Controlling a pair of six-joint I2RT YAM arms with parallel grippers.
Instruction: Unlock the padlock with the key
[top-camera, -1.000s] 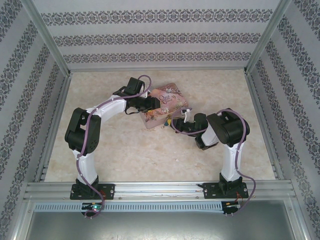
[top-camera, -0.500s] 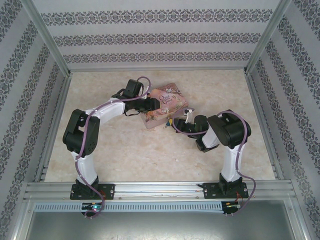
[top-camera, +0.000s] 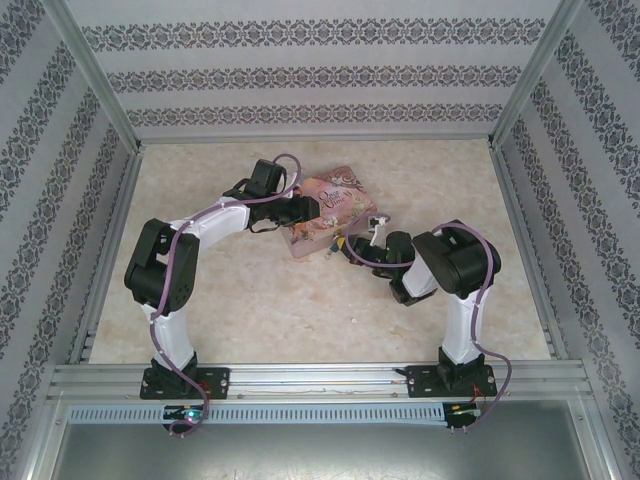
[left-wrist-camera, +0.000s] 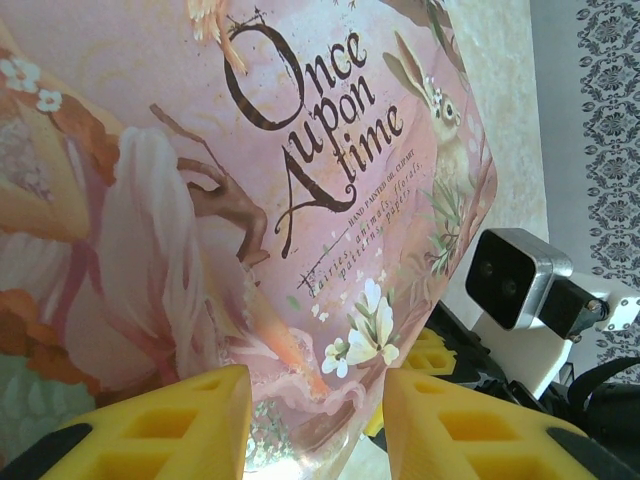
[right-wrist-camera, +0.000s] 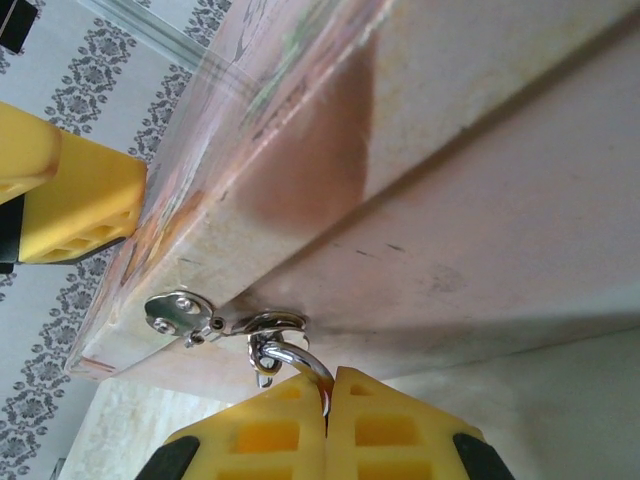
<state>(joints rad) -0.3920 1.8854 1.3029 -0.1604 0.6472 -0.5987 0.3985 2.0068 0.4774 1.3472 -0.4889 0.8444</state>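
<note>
Right claw (top-camera: 347, 246) has crept a touch closer to the tin (top-camera: 335, 205) over the last second, and my left elbow has swung out a bit, with the left claw (top-camera: 300, 211) staying parked on the tin's left side.

So where am I? Not far, honestly. On the right wrist cam the right claw (right-wrist-camera: 328, 400) is pressed together, pinching the padlock (right-wrist-camera: 300, 360) by its silver shackle. The blue body is tucked behind my pads, so I can't say how it sits. That shackle is looped through the hasp (right-wrist-camera: 182, 312) on the tin's (right-wrist-camera: 300, 150) edge, so the lock looks closed to me.

Left claw (left-wrist-camera: 315, 400) is spread, both fingers over the tin's (left-wrist-camera: 200, 200) lid. Can't tell if it's actually touching.

Tin sits mid-desk (top-camera: 300, 310). My guess is the lock is steadied and all the key work is left to do.
</note>
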